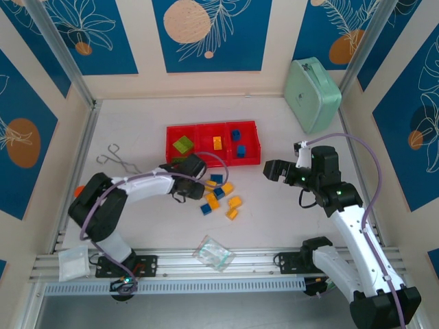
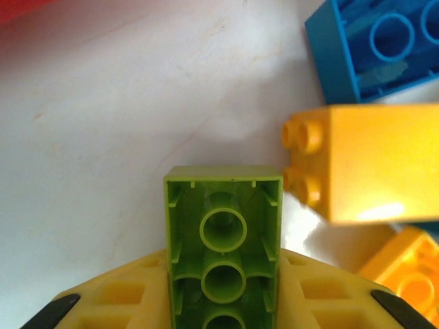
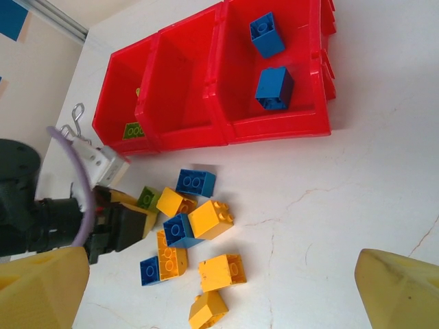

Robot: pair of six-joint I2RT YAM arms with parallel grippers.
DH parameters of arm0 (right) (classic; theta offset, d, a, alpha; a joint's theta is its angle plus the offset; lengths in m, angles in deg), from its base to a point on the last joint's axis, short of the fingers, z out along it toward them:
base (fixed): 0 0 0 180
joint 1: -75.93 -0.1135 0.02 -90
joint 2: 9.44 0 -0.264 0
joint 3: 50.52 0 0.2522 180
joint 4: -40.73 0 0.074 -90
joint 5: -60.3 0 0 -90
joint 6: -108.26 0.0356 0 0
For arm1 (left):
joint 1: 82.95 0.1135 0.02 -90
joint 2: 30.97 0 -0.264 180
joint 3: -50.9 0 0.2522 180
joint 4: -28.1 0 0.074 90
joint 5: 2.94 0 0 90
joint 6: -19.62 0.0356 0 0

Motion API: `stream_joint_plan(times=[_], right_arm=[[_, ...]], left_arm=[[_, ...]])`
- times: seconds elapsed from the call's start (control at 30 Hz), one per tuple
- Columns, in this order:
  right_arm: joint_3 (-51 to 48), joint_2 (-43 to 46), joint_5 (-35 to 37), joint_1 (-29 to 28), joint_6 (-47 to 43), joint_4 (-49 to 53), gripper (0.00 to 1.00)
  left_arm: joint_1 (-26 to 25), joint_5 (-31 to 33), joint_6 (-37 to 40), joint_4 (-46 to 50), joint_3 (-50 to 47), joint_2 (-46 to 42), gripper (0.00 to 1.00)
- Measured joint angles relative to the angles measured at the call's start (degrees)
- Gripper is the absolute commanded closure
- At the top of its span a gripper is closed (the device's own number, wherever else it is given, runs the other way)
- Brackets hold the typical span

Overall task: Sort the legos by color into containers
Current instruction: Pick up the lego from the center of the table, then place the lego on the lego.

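Legos lie loose in the middle of the table, just on the near side of the red containers. Our left gripper is clamped on a lime brick, and the right gripper is gaping wide. We'd lift straight up, clear of the orange brick beside it, then head for the left-end bin.

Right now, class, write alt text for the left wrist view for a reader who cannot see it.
The left tool grips a green brick, hollow underside facing the camera, against a white table. On the picture's right lie an orange brick and, above it, a blue brick.
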Motion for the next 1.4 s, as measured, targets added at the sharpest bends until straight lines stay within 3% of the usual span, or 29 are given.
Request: stream_joint_plan(times=[0.23, 0.37, 0.67, 1.0, 1.3, 1.4], right_arm=[[0.0, 0.1, 0.2, 0.1, 0.0, 0.0, 0.00], [0.0, 0.0, 0.4, 0.1, 0.1, 0.0, 0.00], [-1.4, 0.4, 0.3, 0.2, 0.5, 0.0, 0.01], [-2.4, 3.4, -0.3, 0.2, 1.0, 0.5, 0.01], [-2.8, 4.8, -1.3, 0.2, 1.3, 2.2, 0.01], [-2.8, 5.0, -1.1, 0.2, 1.3, 3.2, 0.01]], left_arm=[[0.0, 6.4, -3.5, 2.8, -1.6, -18.2, 0.68], [1.3, 11.2, -3.9, 5.7, 2.1, -21.8, 0.66], [10.8, 12.4, -4.0, 6.8, 14.3, -8.1, 0.66], [12.6, 9.3, -4.2, 6.8, 27.5, 10.2, 0.65], [12.6, 8.7, -6.1, 6.9, 29.2, 13.7, 0.45], [12.6, 8.5, -6.1, 6.0, 27.4, 12.2, 0.33]])
